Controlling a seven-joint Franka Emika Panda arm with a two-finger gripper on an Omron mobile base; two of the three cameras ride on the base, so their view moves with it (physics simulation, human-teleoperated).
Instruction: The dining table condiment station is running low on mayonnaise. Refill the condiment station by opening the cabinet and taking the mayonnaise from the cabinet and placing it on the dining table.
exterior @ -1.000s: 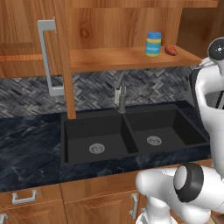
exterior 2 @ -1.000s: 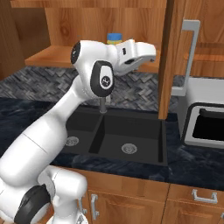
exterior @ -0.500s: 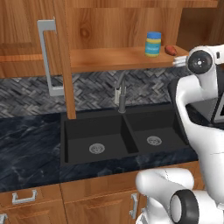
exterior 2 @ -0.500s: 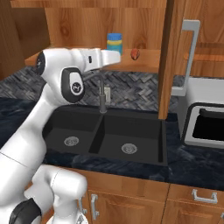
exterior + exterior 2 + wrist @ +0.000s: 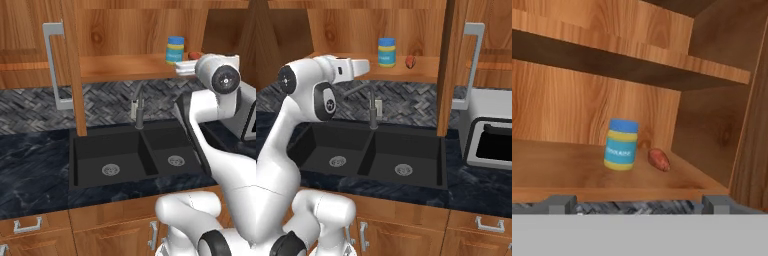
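Reddish lump (image 5: 659, 159) beside mayonnaise (image 5: 621, 144)

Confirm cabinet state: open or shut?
Open. The cabinet doors stand swung out edge-on, and the mayonnaise sits upright in plain sight on its bottom shelf.

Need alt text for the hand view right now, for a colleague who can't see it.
The mayonnaise stands upright on the open cabinet shelf, straight ahead, with a small reddish-brown lump beside it. The two dark fingers sit wide apart, short of the shelf edge.
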